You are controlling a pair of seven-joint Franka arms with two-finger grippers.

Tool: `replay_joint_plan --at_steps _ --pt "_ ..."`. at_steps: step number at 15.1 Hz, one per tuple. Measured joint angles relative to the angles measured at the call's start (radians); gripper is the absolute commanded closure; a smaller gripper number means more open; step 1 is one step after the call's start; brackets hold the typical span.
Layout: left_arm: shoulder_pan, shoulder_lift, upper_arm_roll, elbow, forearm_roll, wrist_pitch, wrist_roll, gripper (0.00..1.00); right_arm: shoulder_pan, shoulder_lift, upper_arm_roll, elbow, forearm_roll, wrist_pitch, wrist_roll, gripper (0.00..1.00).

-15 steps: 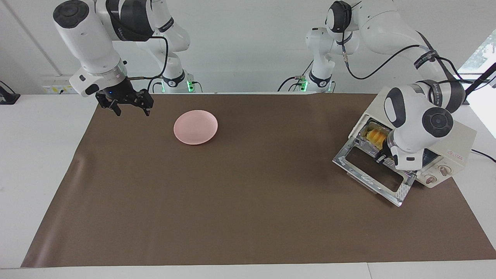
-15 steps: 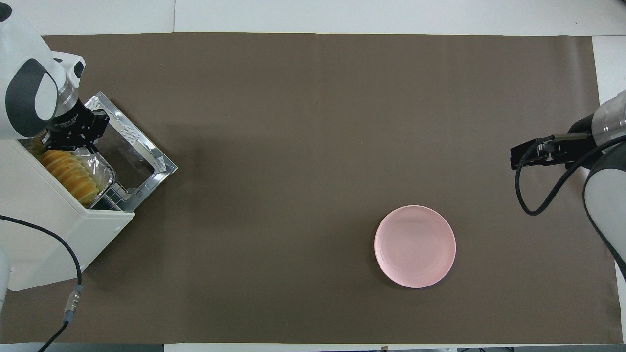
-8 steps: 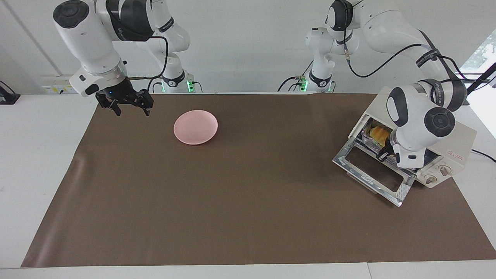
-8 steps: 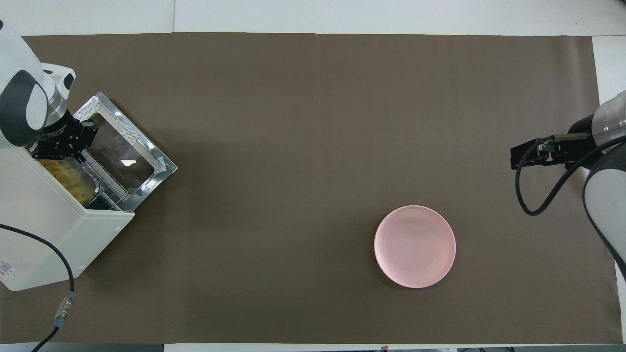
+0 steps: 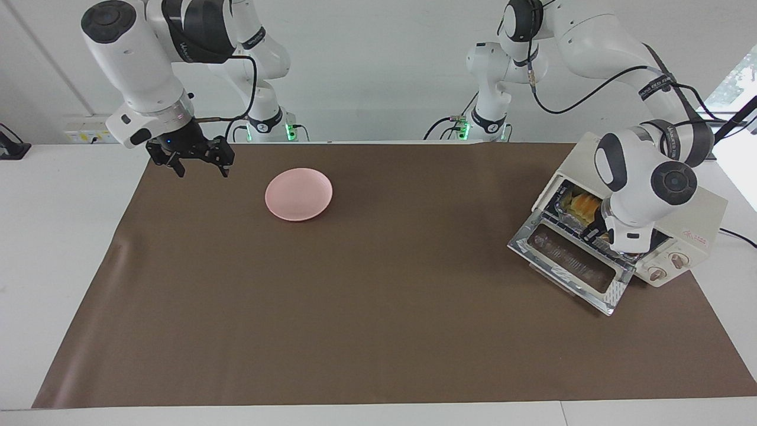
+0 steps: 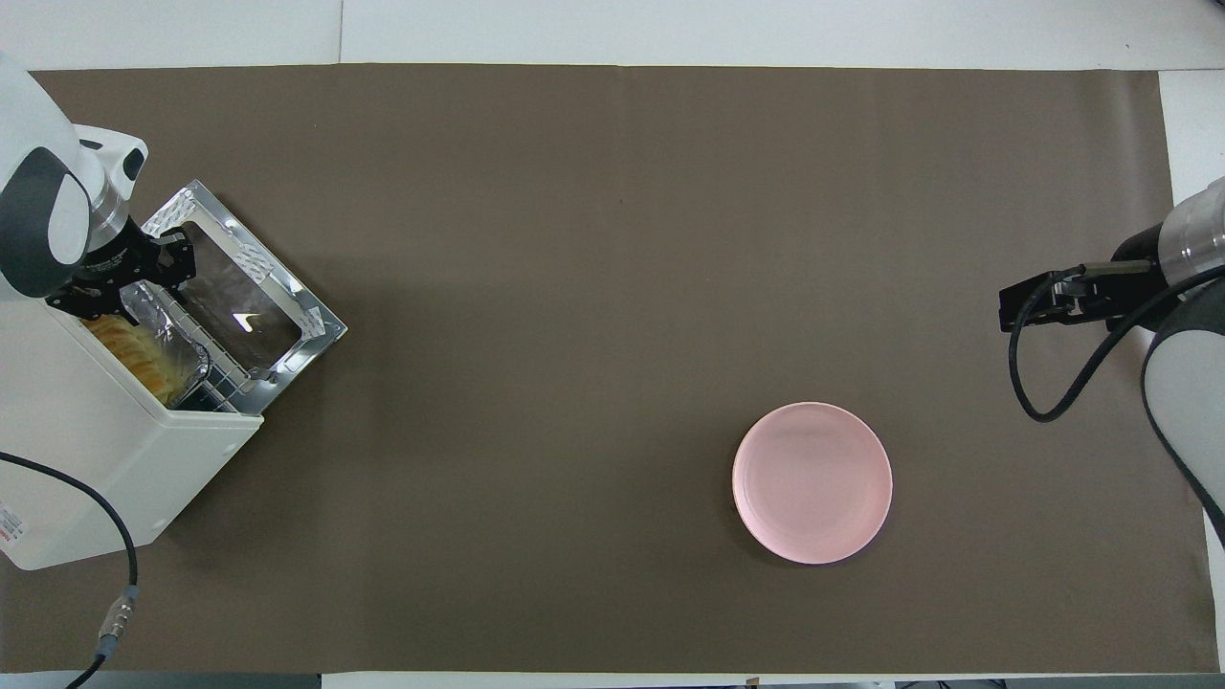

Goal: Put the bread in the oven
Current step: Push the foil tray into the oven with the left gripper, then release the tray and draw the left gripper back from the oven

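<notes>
A golden yellow-orange bread [image 5: 582, 205] with crosswise ridges shows inside a cream-white oven [image 5: 686, 222], sitting in a crinkled silver foil tray [image 6: 177, 330]. The oven's drop-down door [image 5: 571, 266] is framed in shiny metal around dark glass, and its two round knobs [image 5: 667, 265] are pale with reddish marks; a small red-printed label sits on the casing. A plain pale pink plate [image 5: 298, 194] rests on a flat brown mat [image 5: 378, 331] spread over the white table [image 5: 59, 236]. Both arms are glossy white with dark grey joints, ending in the black left gripper [image 6: 115, 287] and the black right gripper [image 5: 192, 157], with black cables.
</notes>
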Motion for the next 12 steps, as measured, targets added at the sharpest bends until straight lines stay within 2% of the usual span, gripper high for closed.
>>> replay_joint_plan --at_steps 3,5,8,12 --pt "-0.002 -0.006 -0.008 0.020 0.000 0.014 0.044 0.00 0.000 0.000 0.000 0.000 0.000 0.000 0.000 0.00" --pt "-0.002 -0.036 -0.006 0.041 0.000 0.013 0.091 0.00 0.000 0.000 0.000 0.000 0.000 0.000 0.000 0.00" --pt "-0.003 -0.139 -0.010 0.056 0.000 0.004 0.179 0.00 0.000 0.000 0.000 0.000 0.000 0.000 0.000 0.00" --pt "-0.006 -0.288 -0.017 0.055 0.000 -0.056 0.430 0.00 0.000 0.000 0.000 0.000 0.000 0.000 0.000 0.00"
